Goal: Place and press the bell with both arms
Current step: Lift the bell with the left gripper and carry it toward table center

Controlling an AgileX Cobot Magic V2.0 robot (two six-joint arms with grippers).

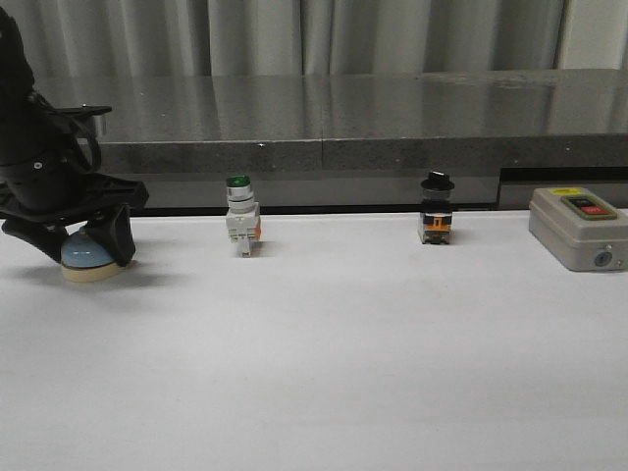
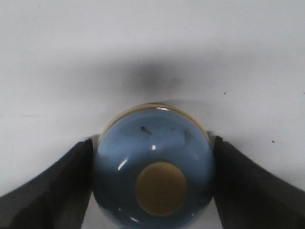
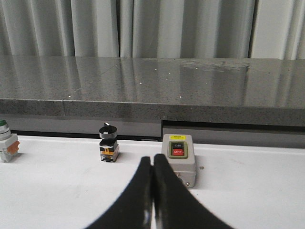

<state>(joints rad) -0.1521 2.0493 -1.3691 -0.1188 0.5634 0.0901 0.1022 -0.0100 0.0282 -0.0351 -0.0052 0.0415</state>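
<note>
— Where does it stand?

— Start with the white table: it carries everything, and my left arm is bent low over its far left edge. My left pincer straddles the bell, one finger on each side of the light-blue dome. From the left wrist the fingers sit against the dome's flanks, the cream button bare between them. I'd call that closed around the bell, holding it. The cream base looks to be on the table or barely off it; I cannot tell which.

— So which step?

— The placing, I judge. The bell sits well to the left of the row of switches, so it likely wants carrying toward the middle, where my other arm can reach. The next move calls for a level carry, a soft set-down, then letting go without tipping it.

— And the right side?

— My right pincer hangs above the table, fingers pressed together with nothing between them, pointing toward the grey box with a black and a red button. Left of that stand a black-knobbed selector switch and a green-capped push-button. For the press, closed tips should come straight down on the button.
</note>
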